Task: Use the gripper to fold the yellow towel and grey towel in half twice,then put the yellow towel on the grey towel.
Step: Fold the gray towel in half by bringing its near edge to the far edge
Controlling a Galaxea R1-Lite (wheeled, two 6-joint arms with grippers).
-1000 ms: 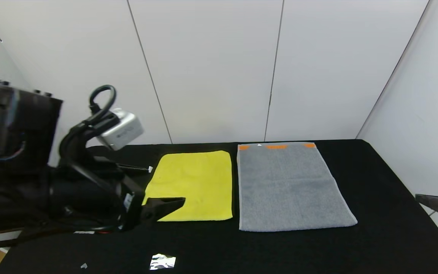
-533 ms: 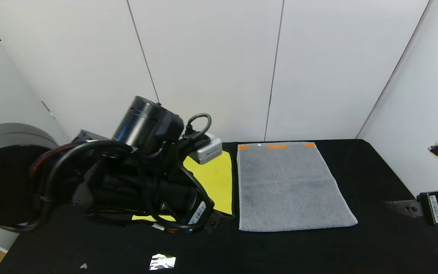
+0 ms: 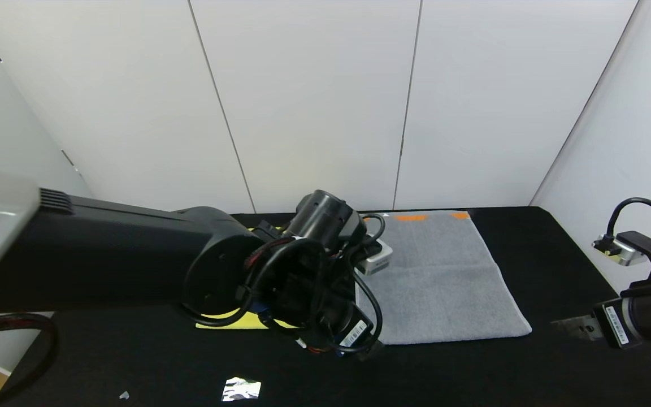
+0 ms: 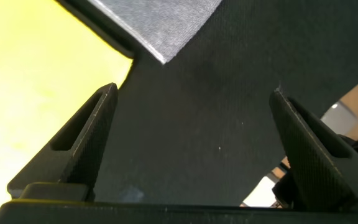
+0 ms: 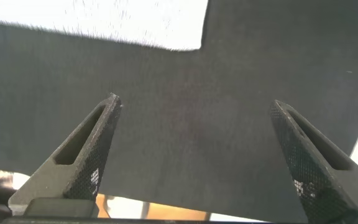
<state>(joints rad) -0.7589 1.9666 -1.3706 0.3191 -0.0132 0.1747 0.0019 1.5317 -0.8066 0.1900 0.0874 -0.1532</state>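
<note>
The grey towel (image 3: 444,277) lies flat on the black table (image 3: 557,254), orange patches on its far edge. My left arm covers most of the yellow towel (image 3: 226,322); only a strip of its near edge shows in the head view. The left gripper (image 4: 194,90) hangs open over bare cloth by the towels' near corners, with the yellow towel (image 4: 36,87) beside one finger and the grey towel's corner (image 4: 160,25) just ahead. At the right side of the table my right gripper (image 5: 195,101) is open over bare table, the grey towel's corner (image 5: 135,22) ahead of it. Neither holds anything.
A crumpled foil scrap (image 3: 241,389) and a tiny white scrap (image 3: 125,394) lie near the table's front edge. White wall panels close the back and right sides. The right arm's wrist (image 3: 636,316) sits near the table's right edge.
My left arm has swung right across the yellow towel, to the near corners between the two towels. The right arm has come down near the table's right edge.
</note>
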